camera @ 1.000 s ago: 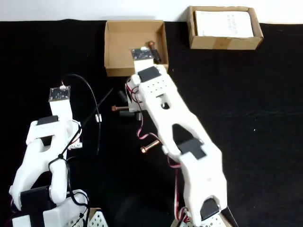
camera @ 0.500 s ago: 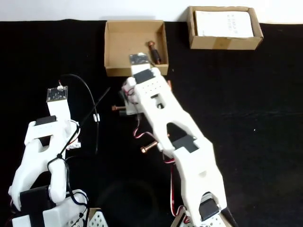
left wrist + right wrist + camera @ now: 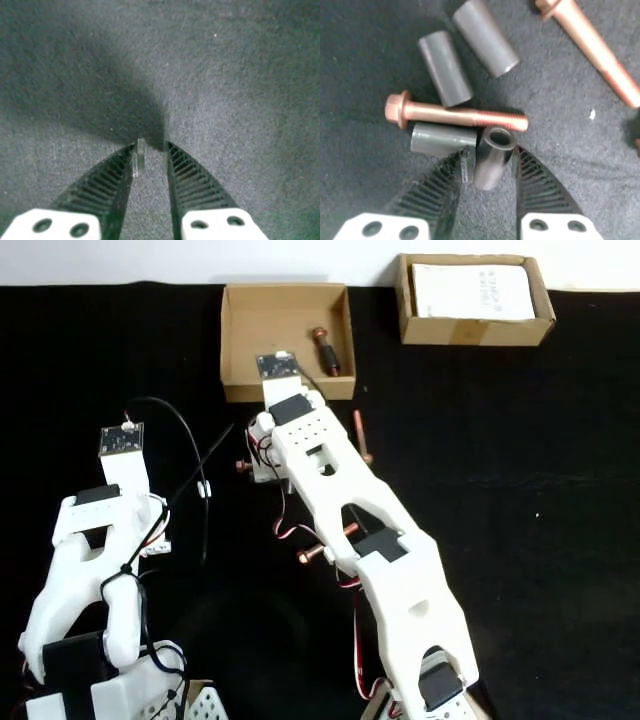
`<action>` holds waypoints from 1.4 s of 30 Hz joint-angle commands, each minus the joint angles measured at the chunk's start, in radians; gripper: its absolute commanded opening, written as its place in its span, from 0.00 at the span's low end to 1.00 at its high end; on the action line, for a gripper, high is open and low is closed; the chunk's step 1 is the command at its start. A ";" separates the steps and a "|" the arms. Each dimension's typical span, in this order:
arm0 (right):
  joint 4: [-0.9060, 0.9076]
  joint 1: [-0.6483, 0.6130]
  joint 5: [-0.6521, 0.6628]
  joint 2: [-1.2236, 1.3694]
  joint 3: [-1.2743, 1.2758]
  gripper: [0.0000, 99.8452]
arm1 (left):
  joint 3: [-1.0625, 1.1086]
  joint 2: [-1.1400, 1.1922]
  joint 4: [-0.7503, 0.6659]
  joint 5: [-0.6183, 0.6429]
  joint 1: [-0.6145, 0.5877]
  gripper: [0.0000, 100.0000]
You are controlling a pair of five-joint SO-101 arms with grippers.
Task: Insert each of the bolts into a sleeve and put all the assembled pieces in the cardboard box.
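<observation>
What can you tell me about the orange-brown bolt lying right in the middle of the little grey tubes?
The bolt looks like copper-coloured metal. It has a six-sided head with a round collar, a smooth shank, and threads along the far end. It lies flat on the dark table, with no sleeve on it. One grey sleeve lies right alongside it, and a second sleeve seems to touch it from the other side. A third sleeve, open end up at the right gripper, sits by its threaded tip.
</observation>
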 commanded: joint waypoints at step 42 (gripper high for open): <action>0.051 0.062 0.365 0.122 -0.147 0.14 | -0.028 -0.002 0.003 -0.003 -0.012 0.08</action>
